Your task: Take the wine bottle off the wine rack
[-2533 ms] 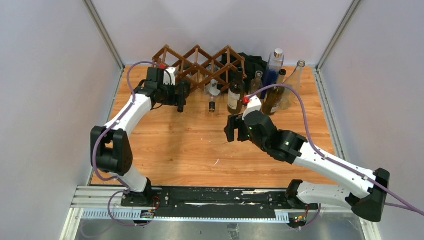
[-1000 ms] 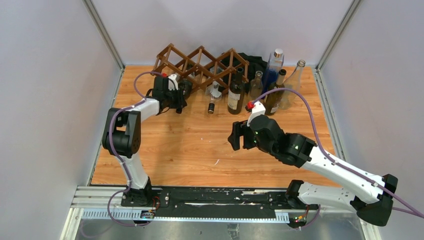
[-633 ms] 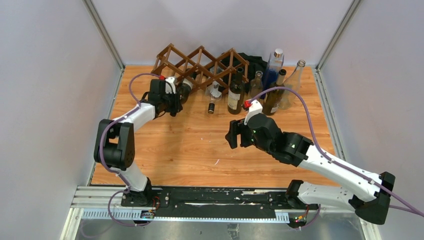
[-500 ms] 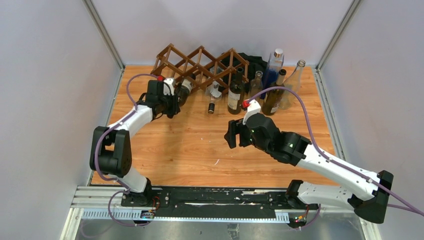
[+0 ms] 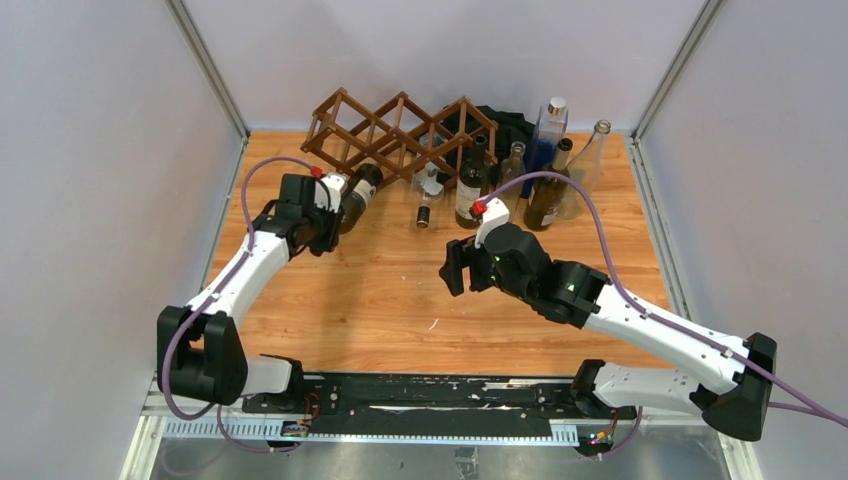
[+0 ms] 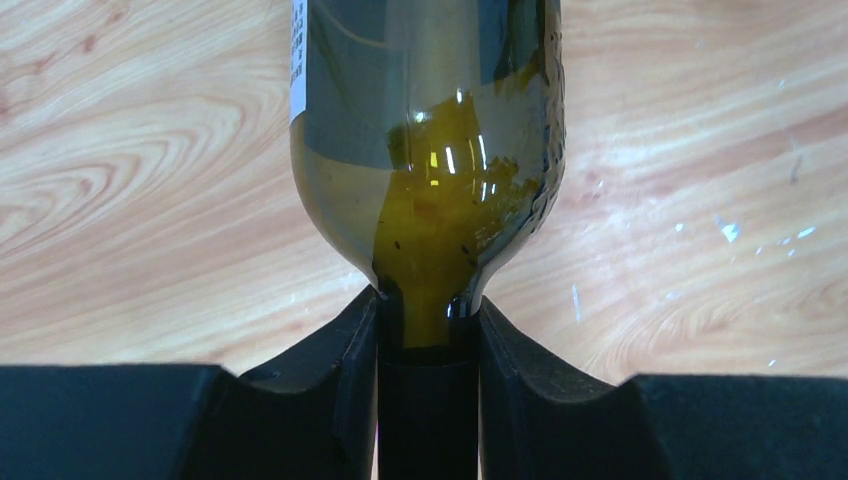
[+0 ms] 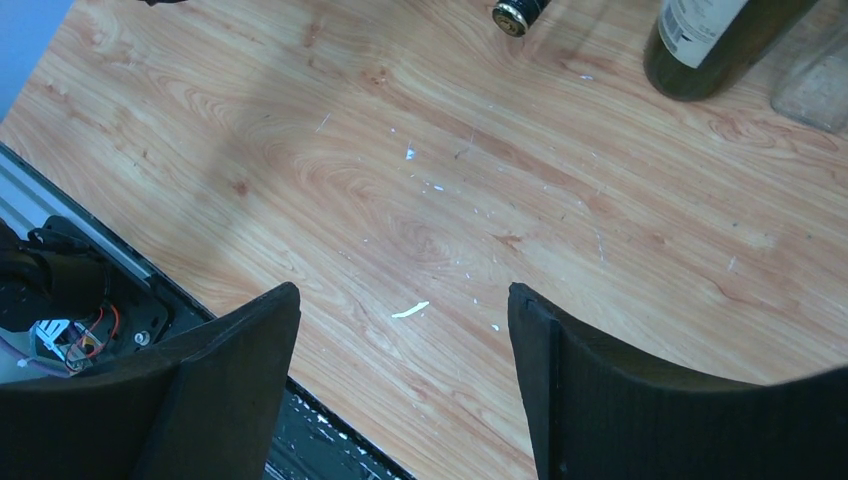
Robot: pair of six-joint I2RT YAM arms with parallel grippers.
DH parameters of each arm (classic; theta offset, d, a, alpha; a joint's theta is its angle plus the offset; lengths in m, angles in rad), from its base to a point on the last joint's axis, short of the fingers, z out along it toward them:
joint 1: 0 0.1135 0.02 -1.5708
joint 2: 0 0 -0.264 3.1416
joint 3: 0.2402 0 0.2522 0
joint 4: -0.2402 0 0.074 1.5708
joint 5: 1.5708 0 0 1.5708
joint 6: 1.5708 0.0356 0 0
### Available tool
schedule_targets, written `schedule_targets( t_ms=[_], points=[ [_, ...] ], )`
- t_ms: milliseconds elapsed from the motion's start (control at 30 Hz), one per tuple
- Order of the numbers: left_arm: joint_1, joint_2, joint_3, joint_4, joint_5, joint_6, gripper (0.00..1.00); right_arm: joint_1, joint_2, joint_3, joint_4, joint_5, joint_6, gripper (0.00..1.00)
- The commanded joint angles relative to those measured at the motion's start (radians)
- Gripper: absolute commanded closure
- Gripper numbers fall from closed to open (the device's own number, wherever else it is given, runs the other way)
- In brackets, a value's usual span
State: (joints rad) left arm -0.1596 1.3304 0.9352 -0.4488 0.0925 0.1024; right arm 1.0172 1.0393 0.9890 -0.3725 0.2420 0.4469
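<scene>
The dark brown lattice wine rack (image 5: 400, 132) stands at the back of the table. An olive-green wine bottle (image 5: 357, 190) with a white label lies slanted in front of the rack's left lower cells, base toward the rack. I cannot tell whether the base touches it. My left gripper (image 5: 326, 222) is shut on the bottle's dark-capped neck. In the left wrist view the bottle (image 6: 430, 120) fills the top, and both black fingers (image 6: 345, 350) press its neck at my left gripper (image 6: 428, 335). My right gripper (image 5: 452, 270) hangs open over mid-table, and in its own view it (image 7: 403, 295) holds nothing.
A second bottle (image 5: 426, 195) lies out of the rack's middle, cap (image 7: 513, 14) forward. Several upright bottles stand at the back right, the nearest a dark one (image 5: 470, 185) with its base (image 7: 700, 55) in the right wrist view. A black cloth (image 5: 510, 125) lies behind them.
My left arm has drawn back toward the near left with the bottle, sliding it out from the rack's cell. My right arm has drifted slightly left, its jaws unchanged.
</scene>
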Motion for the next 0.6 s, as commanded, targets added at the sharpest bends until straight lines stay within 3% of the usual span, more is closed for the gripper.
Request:
schedule_targets(
  t_ms=[0, 233, 567],
  points=[
    [0.001, -0.076, 0.028, -0.088, -0.01, 0.141, 1.0, 0.005, 0.021, 0.011, 0.052, -0.037, -0.049, 0.2],
    [0.002, -0.115, 0.137, -0.26, -0.022, 0.333, 1.0, 0.003, 0.012, 0.004, 0.112, -0.089, -0.088, 0.22],
    [0.0, -0.218, 0.26, -0.512, 0.189, 0.669, 1.0, -0.051, 0.06, 0.076, 0.122, -0.297, -0.257, 0.18]
  ],
)
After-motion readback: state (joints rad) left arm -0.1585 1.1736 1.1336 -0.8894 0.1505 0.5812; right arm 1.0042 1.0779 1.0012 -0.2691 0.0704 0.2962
